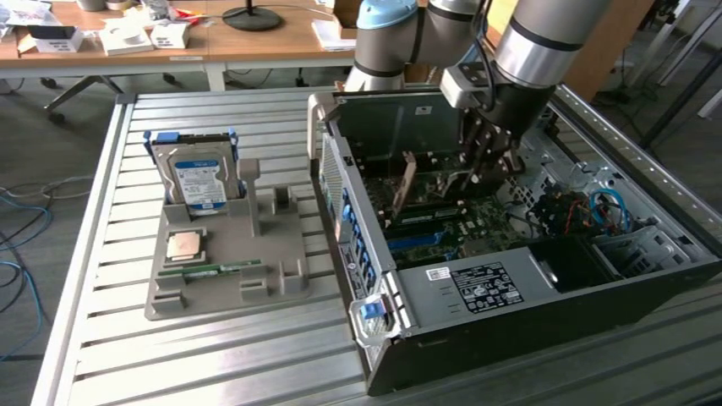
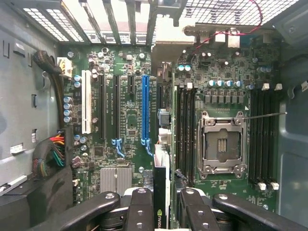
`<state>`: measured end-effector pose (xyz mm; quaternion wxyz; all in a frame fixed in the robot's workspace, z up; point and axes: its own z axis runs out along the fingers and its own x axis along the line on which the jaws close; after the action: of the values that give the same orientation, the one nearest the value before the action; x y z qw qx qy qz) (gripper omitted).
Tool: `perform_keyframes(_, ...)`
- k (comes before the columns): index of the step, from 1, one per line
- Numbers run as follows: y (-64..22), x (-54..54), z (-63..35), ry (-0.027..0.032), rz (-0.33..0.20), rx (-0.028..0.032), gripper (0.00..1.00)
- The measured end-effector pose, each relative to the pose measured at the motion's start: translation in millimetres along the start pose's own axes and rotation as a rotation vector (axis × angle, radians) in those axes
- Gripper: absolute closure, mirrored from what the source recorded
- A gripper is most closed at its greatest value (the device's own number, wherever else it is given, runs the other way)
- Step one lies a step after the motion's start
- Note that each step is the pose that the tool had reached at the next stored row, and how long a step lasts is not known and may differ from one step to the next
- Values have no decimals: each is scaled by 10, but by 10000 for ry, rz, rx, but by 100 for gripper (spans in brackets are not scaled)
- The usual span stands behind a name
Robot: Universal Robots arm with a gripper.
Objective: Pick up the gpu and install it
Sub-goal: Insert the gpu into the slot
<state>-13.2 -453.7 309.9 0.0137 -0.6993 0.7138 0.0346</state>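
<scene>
The gpu (image 1: 403, 186) hangs inside the open computer case (image 1: 542, 296), its tan-brown face showing in the exterior view. My gripper (image 1: 483, 173) reaches down into the case from above and is shut on the card. In the wrist view the gpu (image 2: 161, 187) appears edge-on as a thin dark strip between my black fingers (image 2: 139, 209). It hovers above the motherboard (image 2: 130, 120), just beside the long blue slot (image 2: 145, 108) and roughly parallel to it. The card is not seated in any slot.
On the exterior view's left, a grey holder (image 1: 226, 262) carries a silver hard drive (image 1: 201, 179), a processor chip (image 1: 185, 246) and a green memory stick (image 1: 209, 271). The case's metal walls (image 1: 338, 194), cable bundles (image 2: 50, 154) and the processor socket (image 2: 221, 144) surround the card.
</scene>
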Motion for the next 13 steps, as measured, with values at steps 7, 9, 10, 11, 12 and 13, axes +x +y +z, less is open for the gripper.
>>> perform_keyframes(7,-1,24,0,0,0,0,74)
perform_keyframes(9,11,25,0,1,-1,0,74)
perform_keyframes(10,18,25,1,0,0,1,74)
perform_keyframes(11,25,25,1,0,-1,0,74)
perform_keyframes(12,30,25,1,0,0,0,74)
perform_keyframes(13,34,25,1,0,0,0,74)
